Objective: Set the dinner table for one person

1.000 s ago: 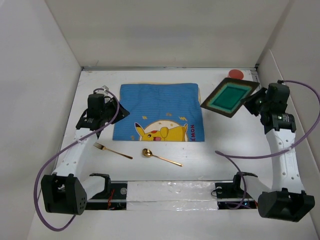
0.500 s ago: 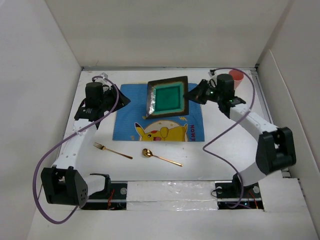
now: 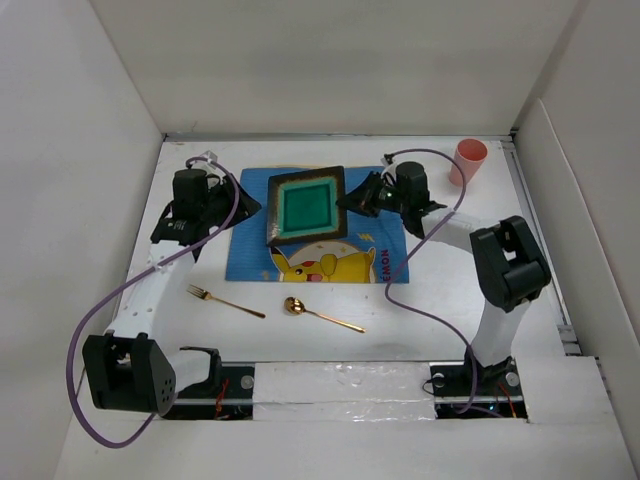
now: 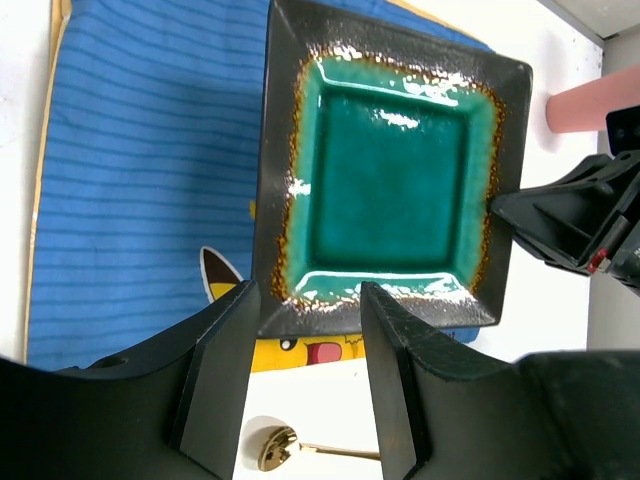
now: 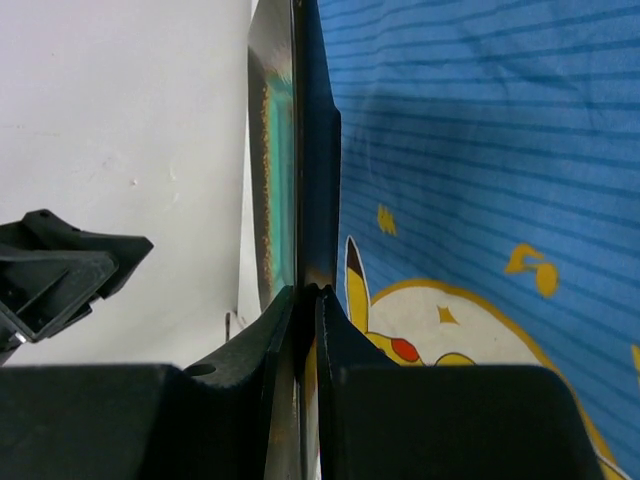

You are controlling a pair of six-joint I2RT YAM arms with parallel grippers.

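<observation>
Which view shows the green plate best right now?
Left wrist: the plate fills it face-on. Top external shows it small, over the blue mat. Right wrist sees only its rim, edge-on in the right gripper.

Overhead camera looks down; both wrist cameras closely share the plate (image 4: 390,190).

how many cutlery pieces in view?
2. A gold fork lies on the white table, left of centre; a gold spoon lies to its right, in front of the blue mat. The plate covers part of the mat, so more could be hidden.
</observation>
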